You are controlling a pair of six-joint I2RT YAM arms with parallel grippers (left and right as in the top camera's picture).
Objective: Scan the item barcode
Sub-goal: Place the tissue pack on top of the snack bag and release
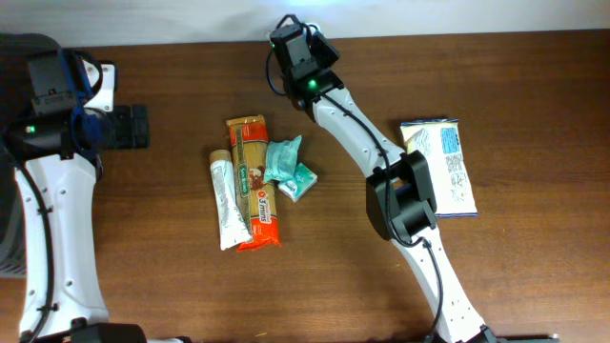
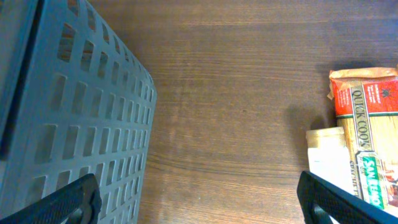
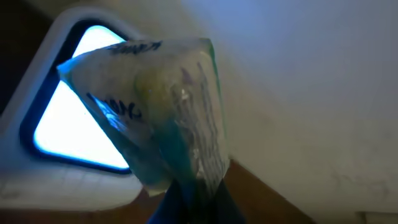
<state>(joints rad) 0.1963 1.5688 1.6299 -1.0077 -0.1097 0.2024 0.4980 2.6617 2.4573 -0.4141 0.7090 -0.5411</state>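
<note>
Right gripper (image 3: 189, 204) clenched on a clear, teal-printed packet (image 3: 161, 106) in front of the lit scanner window (image 3: 62, 134). Left gripper (image 2: 199, 208) released wide above the wooden table (image 2: 236, 93).

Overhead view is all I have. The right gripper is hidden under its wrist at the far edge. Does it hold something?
Observer: Yes. The right gripper is shut on a clear packet with teal print.
Operator: What is the glow there?
Observer: A lit scanner window; the packet is just before it, but whether they touch, I cannot tell.
Operator: And the left side?
Observer: The left gripper is open and empty, with a grey basket beside it.
</note>
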